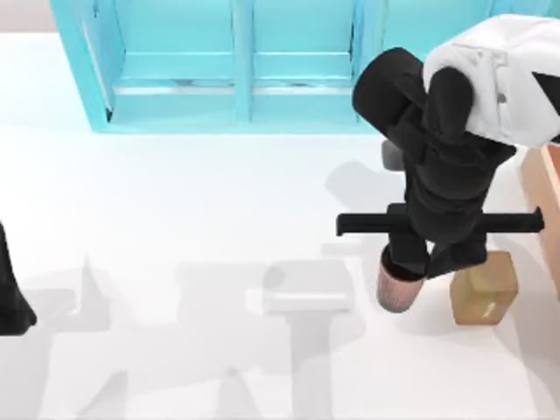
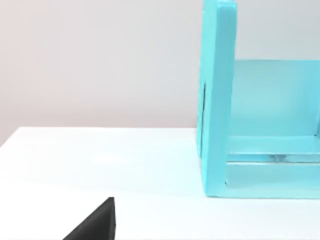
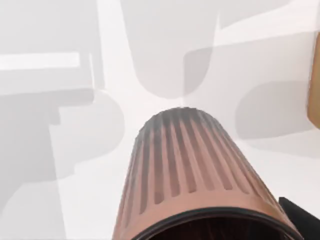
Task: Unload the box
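The right tool hangs over the right half of the worktop, closed on a ribbed brown cup at its rim. The cup hangs below the tool with its base pointing down at the worktop; from the wrist its fluted wall runs away from the dark rim toward the white surface, and one black finger shows at the rim's edge. Whether the cup's base touches the worktop cannot be told. Just right of the cup stands a small golden-brown block. The box sits at the right edge, beyond the block. A turquoise shelf stands along the far side. The left tool is parked at the left edge; its opening cannot be told.
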{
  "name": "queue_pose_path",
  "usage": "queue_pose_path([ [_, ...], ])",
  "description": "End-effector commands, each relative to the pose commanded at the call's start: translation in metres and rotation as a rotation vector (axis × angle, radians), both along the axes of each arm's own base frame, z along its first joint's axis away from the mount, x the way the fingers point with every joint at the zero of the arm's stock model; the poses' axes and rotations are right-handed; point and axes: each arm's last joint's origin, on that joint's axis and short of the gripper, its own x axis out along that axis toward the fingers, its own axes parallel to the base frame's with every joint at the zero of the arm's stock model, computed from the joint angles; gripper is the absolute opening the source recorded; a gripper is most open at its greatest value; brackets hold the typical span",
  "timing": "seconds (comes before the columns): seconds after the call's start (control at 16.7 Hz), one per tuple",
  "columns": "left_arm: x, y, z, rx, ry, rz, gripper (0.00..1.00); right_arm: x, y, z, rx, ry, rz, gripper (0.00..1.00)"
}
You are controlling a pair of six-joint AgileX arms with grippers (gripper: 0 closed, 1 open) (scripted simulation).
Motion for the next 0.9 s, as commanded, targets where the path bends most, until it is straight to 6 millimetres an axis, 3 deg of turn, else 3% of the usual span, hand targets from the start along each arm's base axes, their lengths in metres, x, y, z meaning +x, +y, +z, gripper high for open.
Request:
queue_pose_path([
  [0.9,0.000,0.000,0.000,0.000,0.000,0.000,1.00,0.001,0.004,-0.045,0.000,0.000,0.000,0.00],
])
